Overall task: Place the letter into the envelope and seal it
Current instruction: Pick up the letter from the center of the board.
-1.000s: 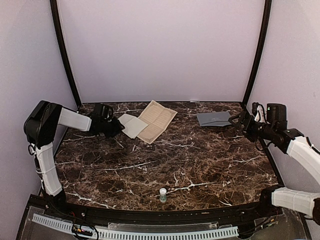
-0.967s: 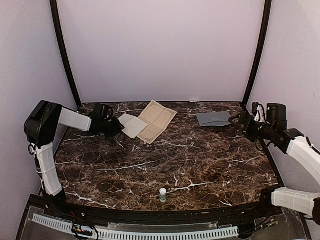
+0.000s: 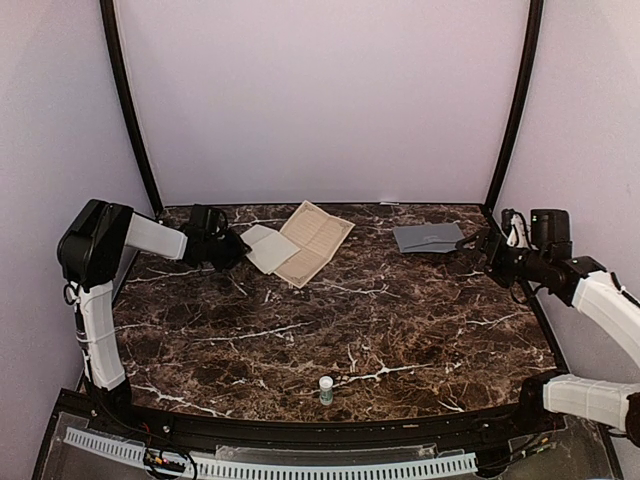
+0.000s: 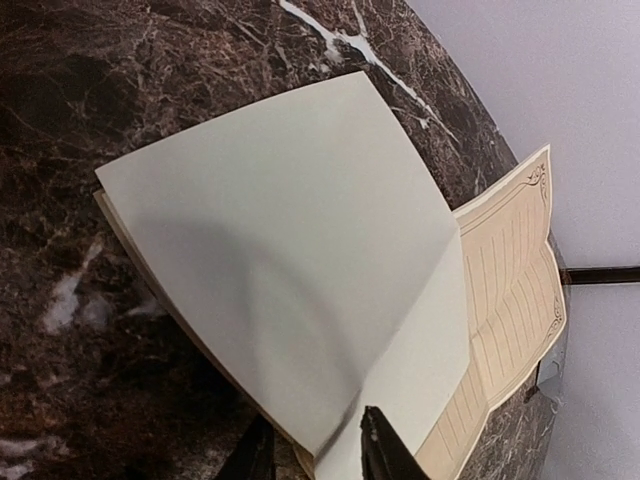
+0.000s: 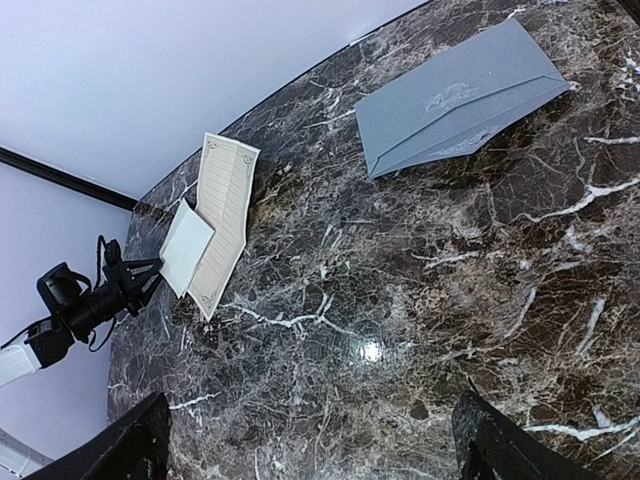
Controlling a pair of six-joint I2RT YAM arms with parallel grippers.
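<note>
Right now I judge we are at the folding step, with nothing in the envelope (image 3: pixel 428 238) yet. The letter (image 3: pixel 312 240) lies at the far left-centre of the tabletop (image 3: pixel 400 320), its printed tan face up. One part is turned over, so the plain cream back shows towards the left gripper (image 3: pixel 225 248). In the left wrist view that turned-over part arches up off the marble, and its near corner runs down between the two dark fingers (image 4: pixel 378 450). I cannot tell whether they are pinching the paper or only standing either side of it. The envelope rests flat at the far right of the tabletop, well apart from the letter, and its pointed flap appears to lie open towards the front. The right gripper (image 3: pixel 480 245) hovers just beside the envelope's right end with its jaws spread wide, holding nothing and not touching it. A small white bottle (image 3: pixel 326 389) stands alone near the front edge. Next, I think I need a sure hold on that corner. Then I would carry the fold across and press the crease flat so the sheet fits. The right gripper will have to close the flap after the letter has gone in.
</note>
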